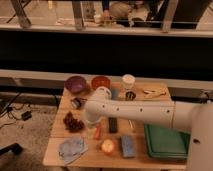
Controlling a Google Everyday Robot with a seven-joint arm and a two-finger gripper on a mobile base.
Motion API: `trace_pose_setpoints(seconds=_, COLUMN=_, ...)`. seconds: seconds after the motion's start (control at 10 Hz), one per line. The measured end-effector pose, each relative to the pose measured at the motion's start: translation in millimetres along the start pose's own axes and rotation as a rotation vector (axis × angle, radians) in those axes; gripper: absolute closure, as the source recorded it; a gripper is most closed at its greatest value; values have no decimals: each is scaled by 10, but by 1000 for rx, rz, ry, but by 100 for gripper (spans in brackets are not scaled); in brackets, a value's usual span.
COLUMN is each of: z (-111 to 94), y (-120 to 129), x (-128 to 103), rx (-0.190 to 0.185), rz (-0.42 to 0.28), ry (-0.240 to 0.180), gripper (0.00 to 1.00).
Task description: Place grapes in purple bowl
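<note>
Gripper (91, 131) hangs just beside grapes (72, 121), 2 fingers spread, empty (tips hard to make out); arm (135, 112) hides mid-table; purple bowl (75, 84) well apart

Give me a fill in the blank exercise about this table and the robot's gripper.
1. The grapes lie on the ___, in neither bowl.
2. Seen from the camera, the purple bowl stands ___ of the orange-red bowl.
3. The gripper hangs low, just right of the ___ in the picture.
Missing: table; left; grapes.
</note>
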Motion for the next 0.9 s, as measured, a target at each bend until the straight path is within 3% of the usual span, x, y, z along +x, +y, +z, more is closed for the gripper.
trace_pose_setpoints(seconds=0.2, z=101, y=-219, x=-188, rx=24, rz=-8, ry=-11, gripper=20)
trace_pose_setpoints(seconds=0.4, z=128, y=-405, x=-179, rx=52, rz=2, ry=-21, gripper=20)
trace_pose_setpoints(seconds=0.6, z=172, y=-517, x=-234, rx=64, rz=2, ry=-42, gripper=20)
trace_pose_setpoints(seconds=0.9, z=335, y=-570, x=-528, rx=63, rz=-18, ry=-80, gripper=20)
